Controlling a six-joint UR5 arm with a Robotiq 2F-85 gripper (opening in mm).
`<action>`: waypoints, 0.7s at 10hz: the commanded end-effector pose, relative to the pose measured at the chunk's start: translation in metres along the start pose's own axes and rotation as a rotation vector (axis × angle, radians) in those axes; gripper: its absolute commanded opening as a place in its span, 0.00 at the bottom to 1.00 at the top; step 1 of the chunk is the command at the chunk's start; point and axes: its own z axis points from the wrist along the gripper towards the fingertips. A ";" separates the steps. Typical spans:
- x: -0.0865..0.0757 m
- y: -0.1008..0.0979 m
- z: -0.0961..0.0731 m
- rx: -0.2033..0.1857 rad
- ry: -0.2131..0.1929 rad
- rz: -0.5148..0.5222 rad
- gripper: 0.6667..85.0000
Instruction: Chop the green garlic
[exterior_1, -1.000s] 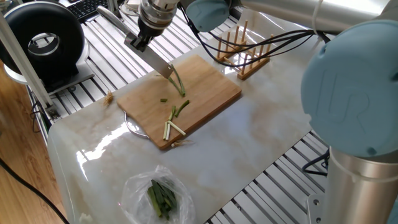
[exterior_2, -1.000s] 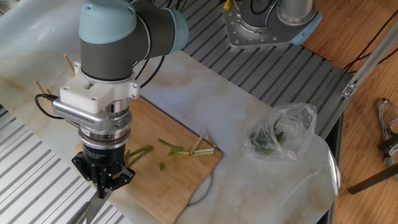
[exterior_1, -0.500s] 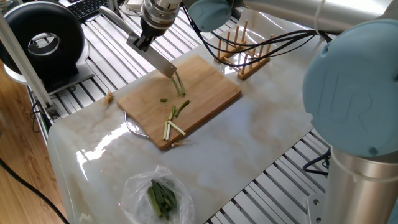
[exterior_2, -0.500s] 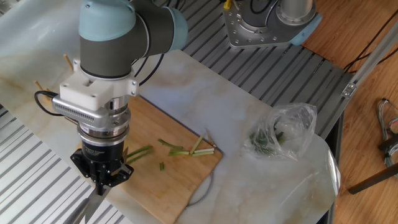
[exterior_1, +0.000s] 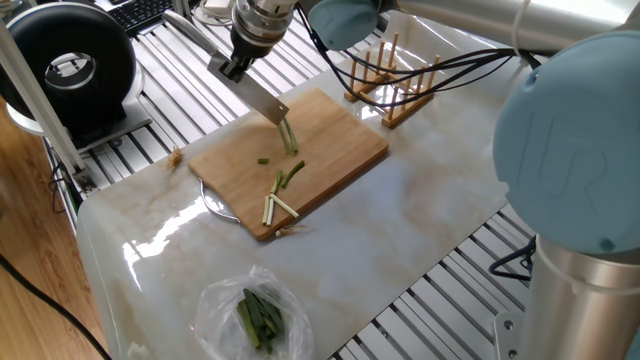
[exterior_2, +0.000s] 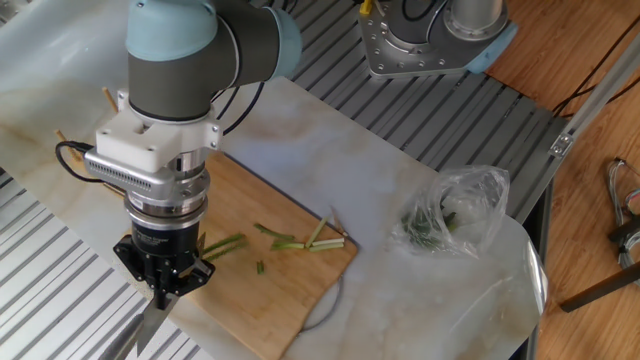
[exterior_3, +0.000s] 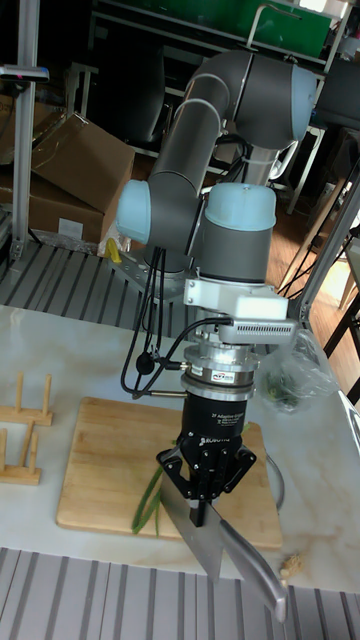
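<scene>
One knife (exterior_1: 258, 96), clamped tight in the claw (exterior_3: 203, 493), has crept a bit along the uncut garlic (exterior_1: 288, 138) by the board's (exterior_1: 345, 145) far edge, so I'd guess another chop's coming. Count: one long stalk, roughly four cut bits nearer the front edge, one board, one bag (exterior_1: 255, 312).

Bright, even light; glare on tabletop (exterior_1: 150, 245)

Green garlic (exterior_1: 282, 188) pieces scattered flat

Matt wooden cutting board (exterior_1: 330, 150), glossy marble tabletop (exterior_1: 420, 220)
</scene>
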 end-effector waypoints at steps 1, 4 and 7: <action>0.003 -0.001 -0.002 -0.008 0.002 0.009 0.01; 0.009 -0.005 -0.002 -0.001 0.015 0.007 0.01; 0.016 -0.007 -0.003 0.002 0.031 0.009 0.01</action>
